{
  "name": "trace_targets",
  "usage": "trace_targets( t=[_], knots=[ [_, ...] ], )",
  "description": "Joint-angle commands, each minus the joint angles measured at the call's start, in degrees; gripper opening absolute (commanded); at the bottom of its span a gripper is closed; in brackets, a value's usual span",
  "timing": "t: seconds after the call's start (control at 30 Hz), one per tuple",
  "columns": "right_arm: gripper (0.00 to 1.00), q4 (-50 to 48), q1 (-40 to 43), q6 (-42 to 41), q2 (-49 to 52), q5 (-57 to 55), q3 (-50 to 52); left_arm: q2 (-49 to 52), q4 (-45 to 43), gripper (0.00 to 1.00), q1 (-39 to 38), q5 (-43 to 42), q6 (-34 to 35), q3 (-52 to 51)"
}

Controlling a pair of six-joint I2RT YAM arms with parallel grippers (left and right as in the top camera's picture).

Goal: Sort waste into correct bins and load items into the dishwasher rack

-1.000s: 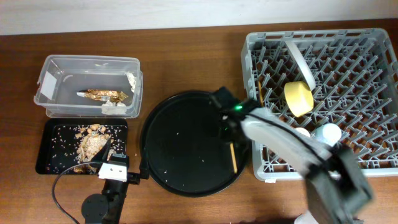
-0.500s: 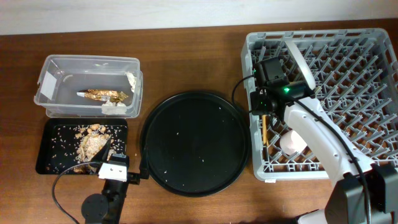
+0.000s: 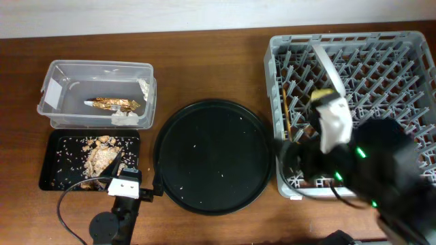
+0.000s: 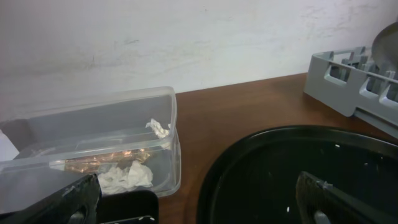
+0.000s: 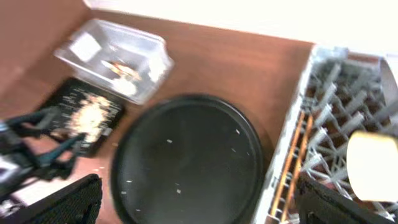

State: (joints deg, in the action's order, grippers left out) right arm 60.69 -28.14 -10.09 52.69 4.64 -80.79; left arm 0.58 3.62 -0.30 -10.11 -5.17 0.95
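While my right arm shows only as a blur over the near part of the dishwasher rack (image 3: 271, 75), my right gripper (image 5: 198, 183) has both fingers spread wide with nothing between them; the chopsticks (image 3: 286, 112) lie in the rack's left-hand column, with the yellow bowl (image 5: 373, 158) just to their right. My left gripper (image 4: 196, 186) is likewise spread and empty, beside the black tray (image 3: 54, 177) holding the food scraps (image 3: 99, 160); the foil wrapper (image 3: 112, 103) and paper bits (image 3: 124, 118) sit in the clear tub (image 3: 95, 66).
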Motion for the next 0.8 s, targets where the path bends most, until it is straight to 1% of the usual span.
trace_targets(
  t=[0.0, 0.03, 0.13, 0.2, 0.27, 0.33, 0.37, 0.43, 0.5, 0.6, 0.73, 0.77],
  knots=[
    [0.99, 1.0, -1.4, 1.0, -4.9, -0.3, -0.2, -0.2, -0.1, 0.99, 0.3, -0.4, -0.9, -0.5],
    [0.99, 1.8, -1.4, 2.6, -6.4, -3.3, -0.2, -0.2, -0.1, 0.99, 0.3, -0.4, -0.9, -0.5],
    [0.99, 5.2, -1.4, 3.0, -10.0, -13.1, -0.2, -0.2, -0.1, 0.99, 0.3, -0.4, -0.9, -0.5],
    [0.99, 5.6, -0.6, 4.5, -12.2, -15.9, 0.5, -0.2, -0.1, 0.99, 0.2, -0.4, -0.9, -0.5],
    [0.99, 3.1, 4.4, 5.6, -15.9, -15.7, 3.7, -0.2, -0.1, 0.99, 0.2, -0.4, -0.9, -0.5],
    [0.99, -1.2, 10.3, 5.6, -20.6, -15.0, 10.0, -0.2, -0.1, 0.99, 0.3, -0.4, -0.9, -0.5],
    [0.99, -4.9, 14.0, 5.6, -24.4, -14.0, 15.6, -0.2, -0.1, 0.99, 0.3, -0.4, -0.9, -0.5],
    [0.99, -9.4, 17.7, 5.6, -29.4, -12.9, 23.5, -0.2, -0.1, 0.99, 0.3, -0.4, -0.9, -0.5],
    [0.99, -14.9, 20.7, 5.6, -35.3, -10.8, 33.4, -0.2, -0.1, 0.99, 0.2, -0.4, -0.9, -0.5],
    [0.99, -22.1, 23.4, 5.3, -43.5, -7.5, 47.0, -0.2, -0.1, 0.99, 0.2, -0.4, -0.9, -0.5],
    [0.99, -30.4, 25.6, 5.2, -52.2, -4.8, 61.3, -0.2, -0.1, 0.99, 0.3, -0.4, -0.9, -0.5],
    [0.99, -33.4, 26.3, 5.2, -52.5, -4.8, 64.5, -0.2, -0.1, 0.99, 0.2, -0.4, -0.9, -0.5]
  ],
)
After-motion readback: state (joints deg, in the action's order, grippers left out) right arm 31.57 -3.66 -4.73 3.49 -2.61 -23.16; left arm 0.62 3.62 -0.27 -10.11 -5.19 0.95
